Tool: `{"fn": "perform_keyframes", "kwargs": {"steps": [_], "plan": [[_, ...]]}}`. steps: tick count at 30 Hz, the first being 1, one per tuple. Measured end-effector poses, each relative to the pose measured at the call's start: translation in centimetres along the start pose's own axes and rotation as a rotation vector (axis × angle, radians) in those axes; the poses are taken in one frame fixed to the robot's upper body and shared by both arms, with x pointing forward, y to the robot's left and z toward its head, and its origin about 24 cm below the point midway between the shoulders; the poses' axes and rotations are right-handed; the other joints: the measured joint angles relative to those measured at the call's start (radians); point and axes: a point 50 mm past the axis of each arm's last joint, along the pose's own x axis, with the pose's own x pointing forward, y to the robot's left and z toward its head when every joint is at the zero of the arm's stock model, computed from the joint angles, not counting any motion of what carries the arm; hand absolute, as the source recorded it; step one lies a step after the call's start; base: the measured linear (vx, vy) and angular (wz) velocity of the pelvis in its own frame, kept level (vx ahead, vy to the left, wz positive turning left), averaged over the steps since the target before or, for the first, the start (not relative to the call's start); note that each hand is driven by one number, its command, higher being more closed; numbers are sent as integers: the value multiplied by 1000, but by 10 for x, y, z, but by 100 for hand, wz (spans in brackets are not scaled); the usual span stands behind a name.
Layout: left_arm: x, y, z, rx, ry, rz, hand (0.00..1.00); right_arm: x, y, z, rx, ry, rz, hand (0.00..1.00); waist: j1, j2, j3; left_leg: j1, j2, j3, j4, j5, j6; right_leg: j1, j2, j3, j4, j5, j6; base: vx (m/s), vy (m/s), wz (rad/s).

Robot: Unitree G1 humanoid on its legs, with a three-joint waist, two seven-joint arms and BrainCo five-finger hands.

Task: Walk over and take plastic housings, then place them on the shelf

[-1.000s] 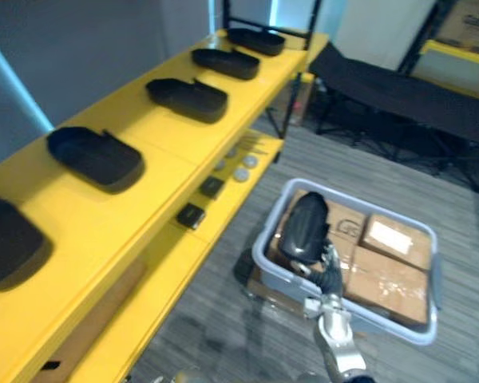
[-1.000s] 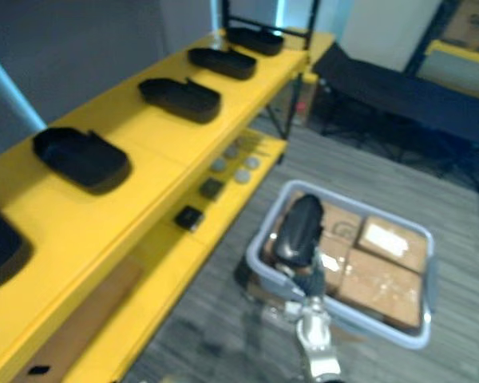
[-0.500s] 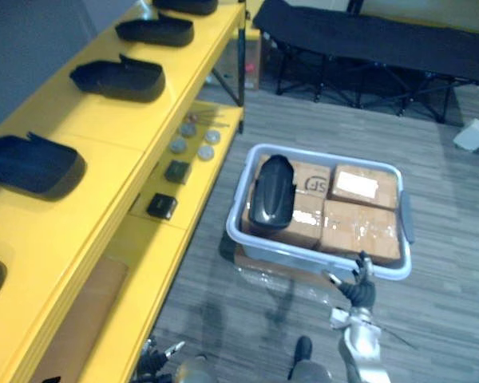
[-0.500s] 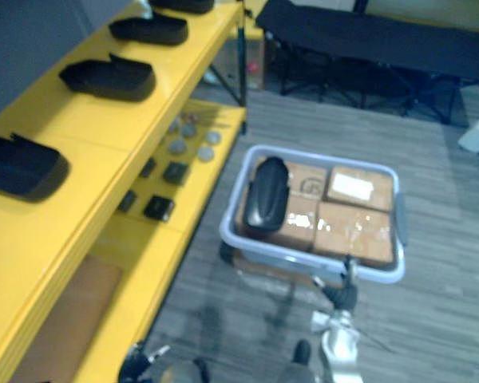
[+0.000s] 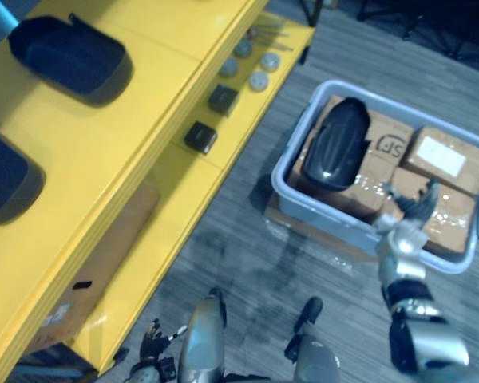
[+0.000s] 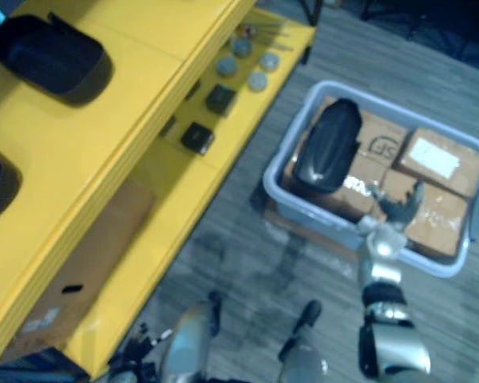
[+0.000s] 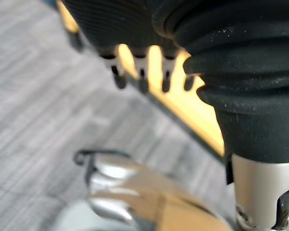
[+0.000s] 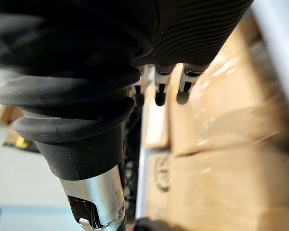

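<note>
A glossy black plastic housing (image 5: 337, 144) lies on cardboard boxes (image 5: 447, 155) inside a grey bin (image 5: 327, 222) on the floor. My right hand (image 5: 407, 211) hovers over the bin's near rim, to the right of the housing, open with fingers spread and holding nothing. Its fingers (image 8: 159, 94) hang above the boxes in the right wrist view. Two more black housings (image 5: 68, 56) (image 5: 4, 179) rest on the yellow shelf's top (image 5: 144, 112). My left hand (image 5: 156, 351) hangs low beside the shelf, fingers (image 7: 142, 79) relaxed and empty.
The shelf's lower level carries small black blocks (image 5: 199, 137) and round grey discs (image 5: 259, 80). A flat cardboard box (image 5: 88, 271) lies on it. Grey plank floor (image 5: 247, 247) separates the shelf from the bin.
The camera has swung down and closer, so the whole scene has shifted. My right hand has come down over the bin's near rim, nearer the boxes.
</note>
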Motion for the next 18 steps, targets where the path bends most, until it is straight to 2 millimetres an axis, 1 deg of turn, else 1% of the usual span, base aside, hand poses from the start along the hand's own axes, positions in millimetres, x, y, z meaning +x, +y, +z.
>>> {"fn": "perform_keyframes", "kwargs": {"steps": [2,3,4,6,8,9,10,12,14,15,18], "plan": [[-1,-1,-6,-9,24,-11,0,10,2,12,-17,0,-17,0,10,7,6,-18,-14,-28,1,2,4,-2,-5,-19,0,0,1,-19,70,24],[-1,-1,-6,-15,25,-14,0,12,3,13,-26,4,-18,0,13,7,8,-22,-15,-30,3,2,4,-3,-6,-23,0,0,1,-21,70,16],[-1,-1,-6,-27,24,-19,0,16,2,15,-41,9,-24,0,24,11,12,-33,-17,-41,15,2,4,-5,-6,-29,0,0,1,-24,71,10],[-1,-3,-6,-38,17,-28,0,21,3,21,-47,23,-35,0,31,18,32,-33,-19,-55,21,2,4,-4,-6,-34,11,0,0,-35,72,7],[-1,-5,-4,-35,1,-46,0,29,3,32,-56,28,-54,0,43,30,46,-52,-20,-58,34,-1,8,-22,-10,-35,25,-2,-2,-86,95,1],[-1,-6,-3,-36,-5,-51,0,31,1,34,-64,37,-62,0,48,33,47,-58,-21,-58,35,-1,9,-30,-11,-35,29,-2,-2,-105,101,2],[1,-9,0,-44,-11,-69,0,35,-3,38,-82,54,-85,0,55,43,53,-68,-22,-64,44,-2,10,-36,-13,-36,37,-2,-2,-72,69,3],[1,-15,1,-49,-11,-92,0,39,-8,42,-106,73,-123,0,66,54,62,-72,-26,-64,52,-4,14,-41,-20,-35,46,-4,-2,-90,85,2],[1,-18,1,-64,-9,-102,0,43,-10,48,-118,96,-153,0,74,57,64,-98,-30,-66,62,-5,16,-63,-26,-36,54,-5,-3,-134,117,2],[2,-21,3,-64,-12,-113,0,47,-17,52,-131,103,-185,0,80,65,70,-109,-33,-71,68,-6,17,-67,-28,-40,54,-6,-6,-135,111,7],[1,-23,2,-63,-8,-124,0,49,-21,57,-139,125,-231,0,83,69,72,-130,-42,-78,71,-2,22,-79,-34,-49,55,-6,-5,-79,70,12]]}}
